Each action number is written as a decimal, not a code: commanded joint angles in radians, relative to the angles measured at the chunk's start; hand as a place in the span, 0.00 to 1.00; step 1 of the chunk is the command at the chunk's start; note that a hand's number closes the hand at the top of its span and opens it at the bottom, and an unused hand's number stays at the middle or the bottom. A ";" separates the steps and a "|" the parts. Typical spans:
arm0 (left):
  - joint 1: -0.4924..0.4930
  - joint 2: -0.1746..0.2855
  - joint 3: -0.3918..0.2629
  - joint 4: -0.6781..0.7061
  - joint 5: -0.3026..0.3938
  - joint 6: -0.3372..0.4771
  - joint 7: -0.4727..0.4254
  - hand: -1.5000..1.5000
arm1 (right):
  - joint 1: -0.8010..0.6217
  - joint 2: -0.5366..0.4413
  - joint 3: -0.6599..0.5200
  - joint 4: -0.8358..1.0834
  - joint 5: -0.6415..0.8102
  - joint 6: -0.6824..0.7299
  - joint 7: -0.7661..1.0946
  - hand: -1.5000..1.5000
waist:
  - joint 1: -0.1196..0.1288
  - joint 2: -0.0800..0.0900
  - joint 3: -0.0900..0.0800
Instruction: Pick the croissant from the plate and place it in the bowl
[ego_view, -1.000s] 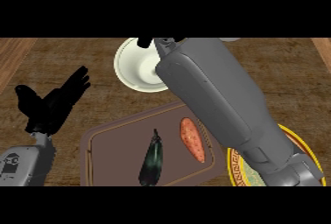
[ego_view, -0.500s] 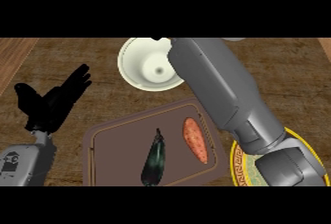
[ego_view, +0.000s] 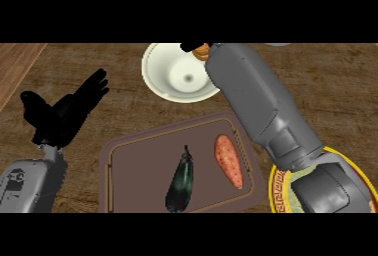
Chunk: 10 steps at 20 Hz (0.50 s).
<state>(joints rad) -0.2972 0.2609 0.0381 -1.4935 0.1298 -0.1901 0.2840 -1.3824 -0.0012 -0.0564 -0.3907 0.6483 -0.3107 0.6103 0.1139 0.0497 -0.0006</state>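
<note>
Right hand (ego_view: 190, 46): you are seeing only a black sliver past the grey forearm, at the bowl's far rim; you cannot tell its grip.
Croissant (ego_view: 199, 50): a brown tip is showing just beside that hand, over the bowl's far edge.
Bowl (ego_view: 159, 75): cream, sitting beyond the cutting board.
Plate (ego_view: 277, 185): yellow-rimmed, lying near right under the forearm.
Cutting board (ego_view: 140, 170): carrying an eggplant (ego_view: 181, 180) and a sweet potato (ego_view: 229, 160).
Left hand (ego_view: 66, 112): spread, resting at the left.
</note>
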 joint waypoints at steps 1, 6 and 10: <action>-0.034 -0.007 -0.005 0.006 0.009 -0.008 0.006 0.50 | 0.016 0.001 -0.099 0.035 -0.099 -0.089 -0.051 0.00 | 0.021 0.011 0.001; -0.066 -0.014 -0.002 0.020 0.006 0.004 0.017 0.50 | 0.030 0.001 -0.138 0.048 -0.123 -0.158 -0.207 0.00 | 0.017 0.016 0.001; -0.042 -0.025 -0.023 0.011 -0.011 0.009 0.019 0.50 | 0.004 -0.028 -0.151 0.071 -0.111 -0.230 -0.256 0.00 | 0.022 0.008 0.000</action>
<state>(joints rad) -0.3359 0.2382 0.0218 -1.4797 0.1198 -0.1791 0.2920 -1.3685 -0.0096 -0.1889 -0.3392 0.5379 -0.4828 0.4150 0.1354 0.0610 -0.0002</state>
